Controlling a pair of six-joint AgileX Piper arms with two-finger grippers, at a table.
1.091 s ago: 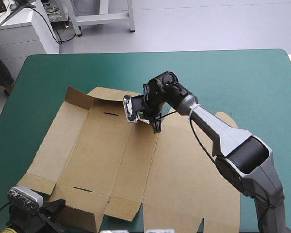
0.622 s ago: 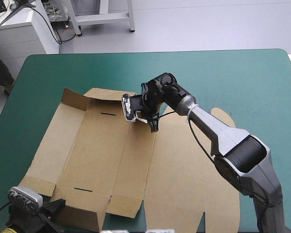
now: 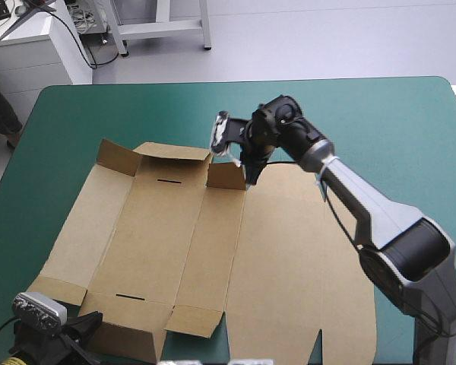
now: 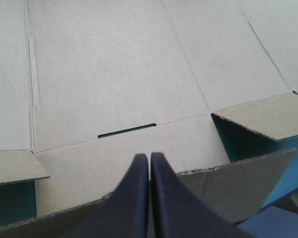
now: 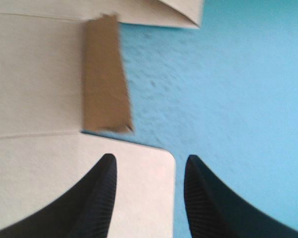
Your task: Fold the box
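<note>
Brown box (image 3: 167, 251) lies opened out on the teal-green table (image 3: 380, 114), covering the middle and near-left part, lid panel flat toward the right. Most panels are flat. Far edge is partly raised: a corner flap (image 3: 118, 156) at the far left, a low far wall (image 3: 175, 152), and a small flap (image 3: 226, 176) standing up next to it. Near wall (image 4: 228, 183) is also tilted up, with side flaps lifted off the cover at both near corners. A slot (image 4: 126, 130) is cut along the crease just ahead of the near wall.

Right tool (image 3: 249, 173) points down over the box's far edge, just beside the small standing flap, black fingers spread apart with nothing between them. In its wrist view they sit above the lid panel's rounded corner (image 5: 144, 168) and bare table.

Left tool (image 4: 149, 158) is at the near-left corner of the box, fingers pressed together in a point, against the near wall's outer side. Can't see any board pinched between them.
</note>
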